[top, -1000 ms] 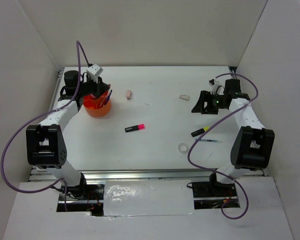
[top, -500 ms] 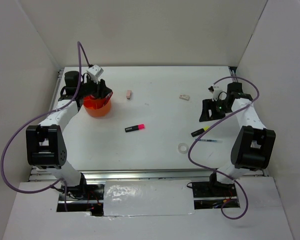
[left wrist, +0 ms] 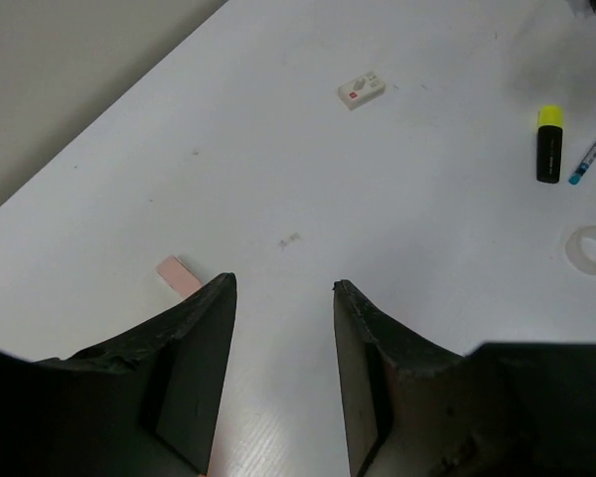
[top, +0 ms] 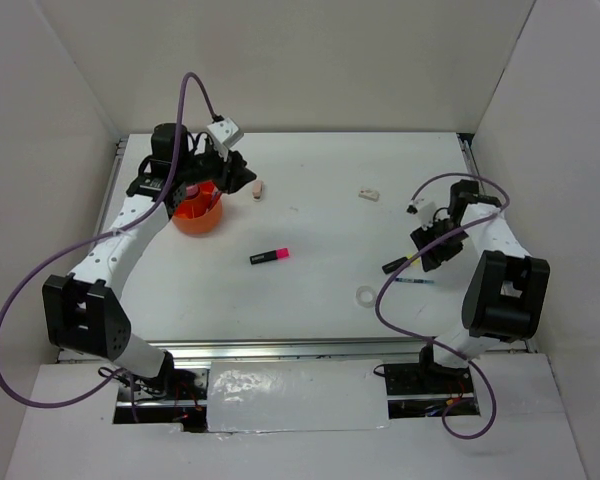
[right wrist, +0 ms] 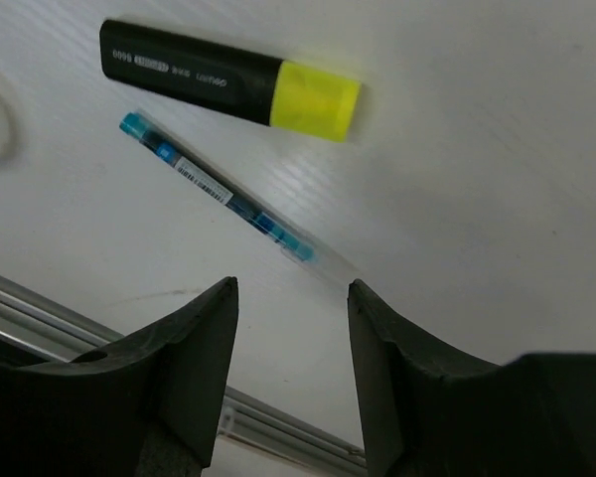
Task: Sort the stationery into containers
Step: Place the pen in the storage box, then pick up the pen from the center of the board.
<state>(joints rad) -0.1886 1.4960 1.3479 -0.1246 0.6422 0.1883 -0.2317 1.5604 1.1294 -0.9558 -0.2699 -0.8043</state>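
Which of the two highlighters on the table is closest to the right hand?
The black highlighter with the yellow cap, lying beside the thin blue pen close by the right hand. The black highlighter with the pink cap lies mid-table, farther off.

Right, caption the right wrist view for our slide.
Open right gripper near a blue pen and yellow highlighter on the table.

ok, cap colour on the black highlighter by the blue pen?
Yellow cap on the black plastic highlighter; clearest in right wrist view.
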